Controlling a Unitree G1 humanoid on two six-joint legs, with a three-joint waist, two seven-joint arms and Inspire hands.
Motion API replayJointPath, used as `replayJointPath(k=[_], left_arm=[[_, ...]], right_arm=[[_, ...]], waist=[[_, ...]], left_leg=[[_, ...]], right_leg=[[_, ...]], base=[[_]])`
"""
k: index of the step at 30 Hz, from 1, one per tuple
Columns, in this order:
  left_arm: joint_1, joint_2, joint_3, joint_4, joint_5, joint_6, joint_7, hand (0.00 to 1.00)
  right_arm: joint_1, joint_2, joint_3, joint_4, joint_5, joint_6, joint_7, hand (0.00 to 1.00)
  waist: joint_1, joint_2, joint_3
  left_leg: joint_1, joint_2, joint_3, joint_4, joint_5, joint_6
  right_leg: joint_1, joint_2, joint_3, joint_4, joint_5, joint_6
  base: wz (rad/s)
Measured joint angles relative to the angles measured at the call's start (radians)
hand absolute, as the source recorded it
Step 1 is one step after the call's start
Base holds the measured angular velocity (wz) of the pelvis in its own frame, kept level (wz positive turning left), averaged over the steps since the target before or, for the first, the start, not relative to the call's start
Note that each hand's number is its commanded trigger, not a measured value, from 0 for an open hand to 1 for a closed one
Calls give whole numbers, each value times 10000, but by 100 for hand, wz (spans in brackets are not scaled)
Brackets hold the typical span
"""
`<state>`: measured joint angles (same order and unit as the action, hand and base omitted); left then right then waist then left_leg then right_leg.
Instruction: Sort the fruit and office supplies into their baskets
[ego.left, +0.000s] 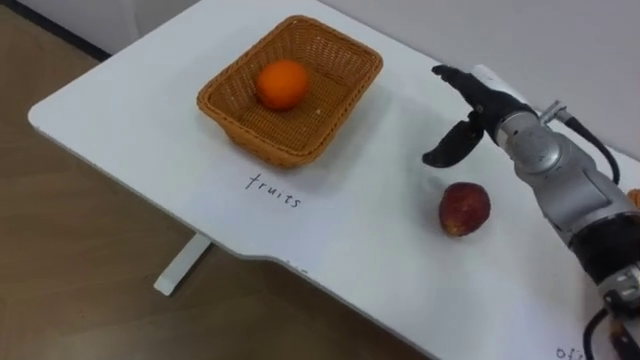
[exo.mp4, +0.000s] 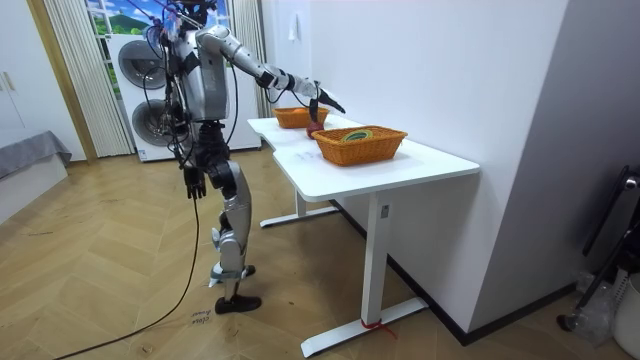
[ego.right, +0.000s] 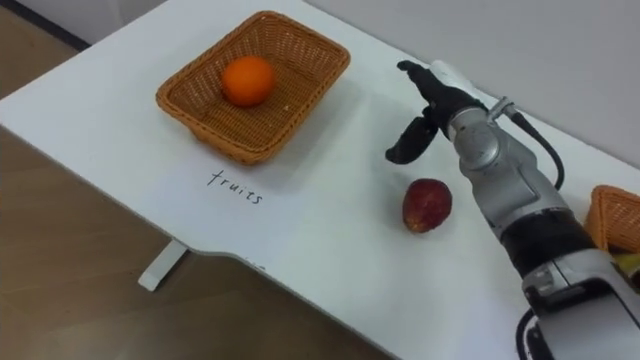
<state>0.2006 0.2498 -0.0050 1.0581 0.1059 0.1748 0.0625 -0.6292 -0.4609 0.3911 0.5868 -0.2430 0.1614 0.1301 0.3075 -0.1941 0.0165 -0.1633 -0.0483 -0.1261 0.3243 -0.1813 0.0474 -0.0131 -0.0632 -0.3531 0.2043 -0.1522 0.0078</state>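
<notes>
The white surface (ego.left: 140, 125) is the largest thing in view, and the room view shows it whole: a standing desk against a pale wall, with the robot upright on the wooden floor (exo.mp4: 120, 290) at its long side. Two stacked washing machines (exo.mp4: 150, 100) stand behind the robot.

Two woven baskets sit on the surface. The fruit basket (ego.left: 300, 152) lies left of centre in the eye views. The second basket (ego.right: 612, 212) shows there as no more than a corner at the right edge. The room view shows it complete, nearer that camera, with something green and yellow inside that is too small to name.

The right hand (ego.left: 478, 108) reaches in from the right and hovers above the surface just beyond the red fruit (ego.left: 464, 208). Its fingers are stretched out, its thumb hangs apart below them, and it grips nothing. The left hand (exo.mp4: 193, 183) hangs at the robot's side in the room view, too small to tell how its fingers are set.

An orange (ego.left: 283, 83) rests inside the fruit basket. The red fruit lies on the bare surface, just below the right hand and apart from it.

The word "fruits" (ego.left: 274, 190) is handwritten on the surface in front of the fruit basket. A second scrawl (ego.left: 572, 352) at the lower right edge is cut off and unreadable
</notes>
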Motion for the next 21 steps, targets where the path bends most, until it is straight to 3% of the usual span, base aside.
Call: replayJointPath(k=[9, 15, 21], left_arm=[[60, -42, 259, 221, -342, -18, 115, 0], [104, -20, 415, 207, -365, -28, 232, 0], [239, -9, 526, 207, -352, 6, 330, 0]], right_arm=[[690, -12, -91, -1225, 23, 238, 832, 0], [1070, -34, -620, -2140, 218, 274, 941, 0], [1446, -34, -715, -2760, 116, 388, 1175, 0]], waist=[[-301, -55, -21], [-372, -75, -44], [-443, -35, -16]], left_leg=[[332, 24, 251, -198, 3, 7], [400, 43, 294, -244, 1, 9], [529, 52, 348, -339, -3, 17]], right_leg=[[121, 4, 346, 3, 4, -3], [183, 11, 358, -11, 4, -3], [265, -6, 380, -19, 1, 2]], base=[[-10], [-2], [-3]])
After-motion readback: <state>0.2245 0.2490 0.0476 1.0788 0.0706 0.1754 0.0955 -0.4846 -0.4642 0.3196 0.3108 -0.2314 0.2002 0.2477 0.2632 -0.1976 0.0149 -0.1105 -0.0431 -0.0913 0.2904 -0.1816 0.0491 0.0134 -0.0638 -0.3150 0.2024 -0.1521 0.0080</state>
